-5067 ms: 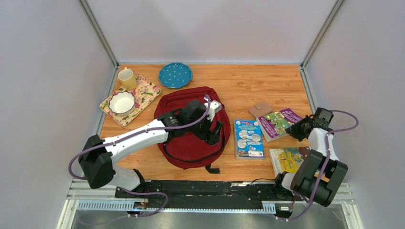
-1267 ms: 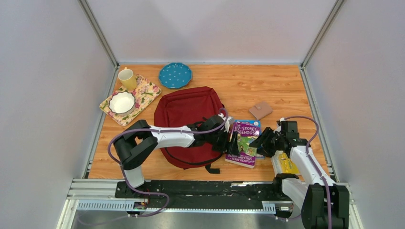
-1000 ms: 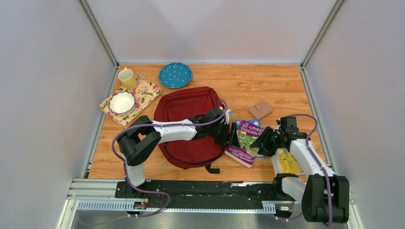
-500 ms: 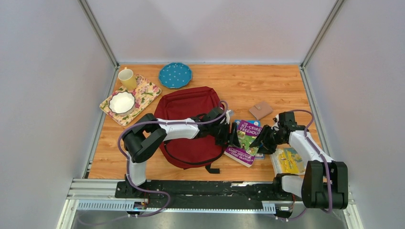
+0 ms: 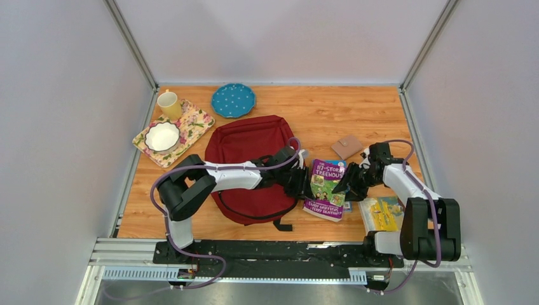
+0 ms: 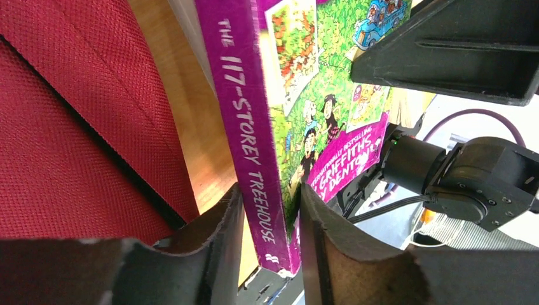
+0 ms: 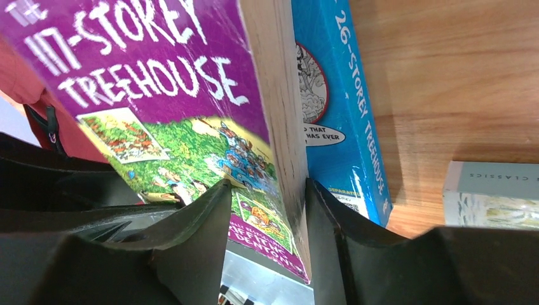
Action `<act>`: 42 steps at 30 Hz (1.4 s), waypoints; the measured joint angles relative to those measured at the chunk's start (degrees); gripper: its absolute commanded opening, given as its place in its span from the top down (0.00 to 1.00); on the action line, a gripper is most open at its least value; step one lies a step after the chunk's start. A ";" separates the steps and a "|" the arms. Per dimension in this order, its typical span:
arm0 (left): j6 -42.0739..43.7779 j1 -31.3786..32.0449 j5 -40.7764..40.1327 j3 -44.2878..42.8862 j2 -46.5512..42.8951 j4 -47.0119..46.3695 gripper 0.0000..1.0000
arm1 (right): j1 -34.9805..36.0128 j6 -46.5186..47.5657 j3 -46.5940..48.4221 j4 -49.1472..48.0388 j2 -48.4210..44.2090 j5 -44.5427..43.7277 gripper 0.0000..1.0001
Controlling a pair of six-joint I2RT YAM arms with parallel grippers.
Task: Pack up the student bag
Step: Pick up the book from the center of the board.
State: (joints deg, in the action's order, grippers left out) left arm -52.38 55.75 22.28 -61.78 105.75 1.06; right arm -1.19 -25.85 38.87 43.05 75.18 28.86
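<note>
- The student bag (image 5: 245, 143) is being seen lying flat on the wooden table (image 5: 330, 111), left of centre, with its rounded end pointing to the near edge.
- Its dark red woven fabric is being shown closely in the left wrist view, edged by a black seam. Black straps are being seen looping at its near end.
- Its near half is being crossed by the left arm.
- The purple book (image 5: 325, 189) is being held tilted just right of the bag, partly over a blue book (image 7: 343, 95).
- The purple book's spine is being clamped by the left gripper (image 6: 272, 194), with a finger pressing on each side.
- Its page edge is being gripped by the right gripper (image 7: 268, 187) from the opposite side.
- A brown wallet (image 5: 347, 147) is being seen lying apart, farther back.
</note>
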 measured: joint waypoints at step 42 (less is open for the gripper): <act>9.03 1.14 -5.79 21.73 -39.36 -7.96 1.00 | 0.39 -23.98 -17.59 -18.47 -53.53 17.94 0.01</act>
State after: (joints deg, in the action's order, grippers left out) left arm -43.35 56.88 16.49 -40.05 66.39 -6.90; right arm -0.80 -49.82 21.28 24.58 21.65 46.81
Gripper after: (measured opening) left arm 0.261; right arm 0.981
